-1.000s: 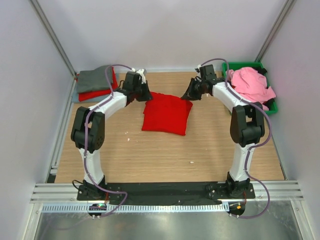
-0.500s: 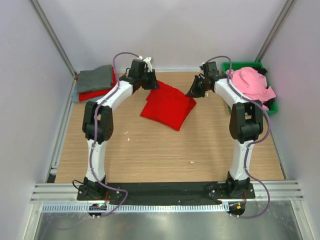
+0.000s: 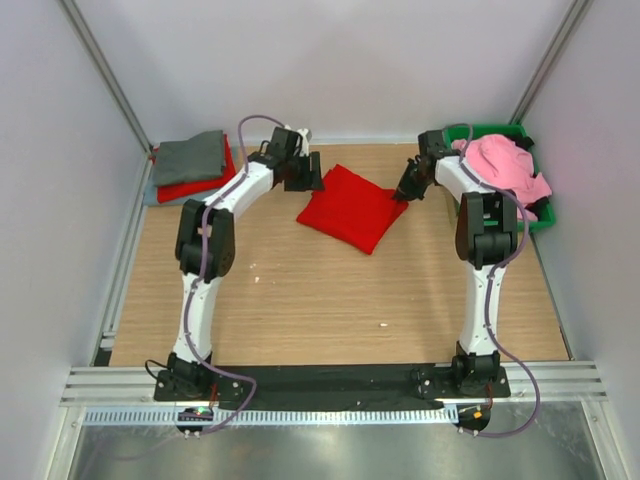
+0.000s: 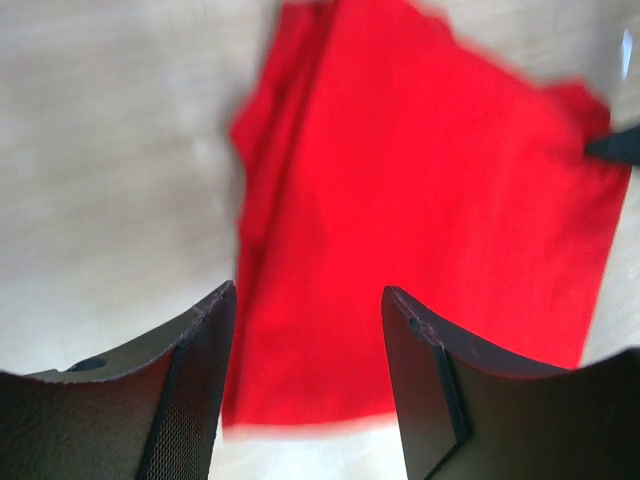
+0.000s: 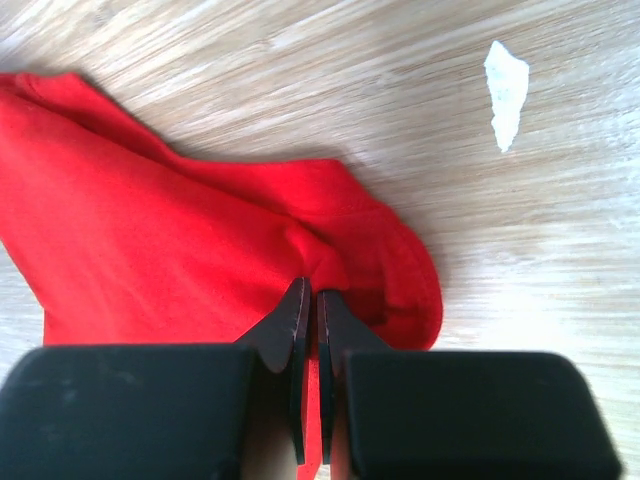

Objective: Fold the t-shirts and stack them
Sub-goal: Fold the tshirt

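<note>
A folded bright red t-shirt (image 3: 352, 207) lies on the wooden table at the back centre, turned at an angle. My left gripper (image 3: 303, 176) hovers at its left corner with the jaws open and nothing between them; in the left wrist view the red t-shirt (image 4: 430, 200) lies flat below the left gripper (image 4: 308, 300). My right gripper (image 3: 408, 188) is shut on the shirt's right corner. In the right wrist view the right gripper (image 5: 310, 292) pinches a bunched fold of the red t-shirt (image 5: 150, 250).
A stack of folded shirts (image 3: 190, 160), grey on top of red, sits at the back left. A green bin (image 3: 497, 129) at the back right holds a crumpled pink shirt (image 3: 505, 165). A white scrap (image 5: 506, 88) lies on the wood near the right gripper.
The red t-shirt slid toward the back right and turned. My left gripper opened and let go of its corner. The right gripper stayed shut on its corner and moved right.
</note>
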Robot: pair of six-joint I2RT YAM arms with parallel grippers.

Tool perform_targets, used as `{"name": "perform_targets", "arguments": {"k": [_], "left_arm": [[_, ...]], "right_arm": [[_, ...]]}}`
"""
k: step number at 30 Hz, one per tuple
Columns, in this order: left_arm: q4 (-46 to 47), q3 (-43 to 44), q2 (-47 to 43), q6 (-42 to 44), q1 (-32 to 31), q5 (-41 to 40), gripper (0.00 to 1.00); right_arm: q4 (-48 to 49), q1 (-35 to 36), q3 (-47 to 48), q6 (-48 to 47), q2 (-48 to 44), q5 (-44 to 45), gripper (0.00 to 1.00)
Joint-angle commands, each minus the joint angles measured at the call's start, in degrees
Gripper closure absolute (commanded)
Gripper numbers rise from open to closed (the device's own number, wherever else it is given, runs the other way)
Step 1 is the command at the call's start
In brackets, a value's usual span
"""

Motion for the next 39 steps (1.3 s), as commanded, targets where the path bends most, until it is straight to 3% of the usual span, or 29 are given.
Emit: {"name": "perform_targets", "arguments": {"k": [1,6,7,11,12,13,14,18,19,23,33,39], "left_arm": [[6.3,-8.1,-12.9,-0.9,-2.4,-3.2,0.39],[6.9,-12.7,-15.3,-0.5,-3.6,-4.5,0.38],[6.7,-12.6,-15.1,-0.5,-3.7,-4.3,0.38],[6.4,-11.0,-11.5,0.5,-5.4,-3.1,0.39],[6.4,-10.4,-10.5,0.6,-5.7,-2.8,0.39],[5.6,-8.1,-9.3,0.5,-6.0,-2.4,0.39],[5.1,-7.1,-7.2,0.4,-6.5,-2.0,0.39],[4.6,-4.9,-5.1,0.4,-8.8,-0.7,0.39],[4.8,-5.1,-5.0,0.5,-9.4,-0.9,0.39],[5.3,-8.1,-4.8,0.5,-13.4,-2.0,0.4],[7.4,-24.1,-9.7,-2.9,-20.0,-13.8,0.44],[1.4,-32.8,-15.6,-13.1,-26.1,-24.7,0.43]], "right_arm": [[0.5,1.0,1.5,-0.1,-5.7,2.4,0.99],[1.4,0.1,-6.4,3.4,-9.8,16.0,0.99],[4.8,0.1,-12.2,4.7,-12.1,17.1,0.99],[8.1,-0.3,-19.2,6.7,-12.2,18.0,0.97],[8.0,-0.4,-19.2,6.7,-11.6,17.5,0.93],[8.1,-0.3,-19.1,6.2,-11.1,17.1,0.78],[7.8,-0.3,-18.8,5.9,-10.3,16.9,0.71],[5.4,-0.3,-17.4,4.6,-11.3,18.3,0.61],[4.8,-0.4,-17.5,4.4,-12.0,19.7,0.52],[1.2,-0.4,-19.5,2.7,-16.7,22.7,0.43],[-2.3,-0.5,-30.7,1.6,-34.6,24.0,0.37],[-4.7,0.0,-34.7,2.2,-45.7,17.7,0.35]]}}
